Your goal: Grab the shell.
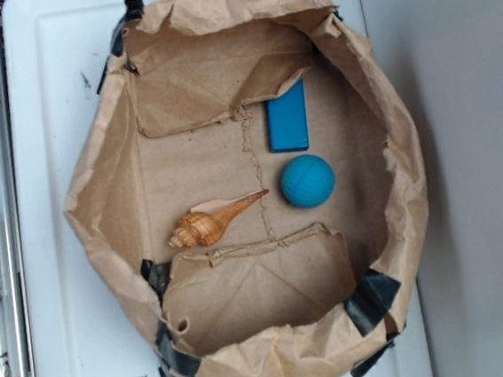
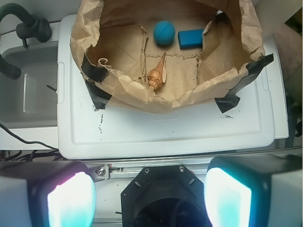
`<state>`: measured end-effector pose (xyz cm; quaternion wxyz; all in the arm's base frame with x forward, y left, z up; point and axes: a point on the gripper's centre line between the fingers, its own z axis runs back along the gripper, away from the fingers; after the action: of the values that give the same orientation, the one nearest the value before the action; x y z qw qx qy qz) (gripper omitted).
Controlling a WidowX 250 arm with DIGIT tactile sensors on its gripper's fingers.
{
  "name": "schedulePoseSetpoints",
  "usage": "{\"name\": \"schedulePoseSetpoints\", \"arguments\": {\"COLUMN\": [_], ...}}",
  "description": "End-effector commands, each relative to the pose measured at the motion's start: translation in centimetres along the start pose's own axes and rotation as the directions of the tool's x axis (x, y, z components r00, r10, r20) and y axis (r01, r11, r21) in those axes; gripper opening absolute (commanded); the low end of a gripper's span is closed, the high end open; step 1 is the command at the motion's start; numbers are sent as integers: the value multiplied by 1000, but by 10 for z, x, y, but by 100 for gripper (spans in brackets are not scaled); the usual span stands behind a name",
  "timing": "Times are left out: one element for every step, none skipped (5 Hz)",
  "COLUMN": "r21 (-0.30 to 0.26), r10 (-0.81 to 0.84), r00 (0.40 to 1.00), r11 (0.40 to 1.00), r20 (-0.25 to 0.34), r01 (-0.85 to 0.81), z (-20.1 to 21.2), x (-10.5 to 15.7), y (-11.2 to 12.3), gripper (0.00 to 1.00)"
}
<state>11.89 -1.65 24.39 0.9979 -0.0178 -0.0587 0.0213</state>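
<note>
My gripper (image 2: 149, 196) is hanging spread wide and empty, well short of the paper bin (image 1: 101, 194). The shell (image 1: 216, 219) is lying on the bin floor, its tail pointing toward the ball (image 1: 308, 181), beside the block (image 1: 287, 116).

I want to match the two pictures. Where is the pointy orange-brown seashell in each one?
Exterior: the pointy orange-brown spiral seashell lies left of centre on the floor of the brown paper bin, its tail pointing right.
Wrist: it sits at top centre, tail pointing up.
Shared landmark: the round blue ball, just past the tail.
</note>
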Motion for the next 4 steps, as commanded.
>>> {"name": "schedulePoseSetpoints", "arguments": {"r21": [0, 121, 101, 101], "r10": [0, 116, 73, 73], "r00": [1000, 987, 986, 986], "r11": [1000, 984, 991, 991], "r20": [0, 109, 150, 150], "r01": [0, -129, -89, -89], "z": [0, -5, -6, -6], "x": [0, 50, 101, 101], "y": [0, 13, 6, 6], "gripper": [100, 100, 100, 100]}}
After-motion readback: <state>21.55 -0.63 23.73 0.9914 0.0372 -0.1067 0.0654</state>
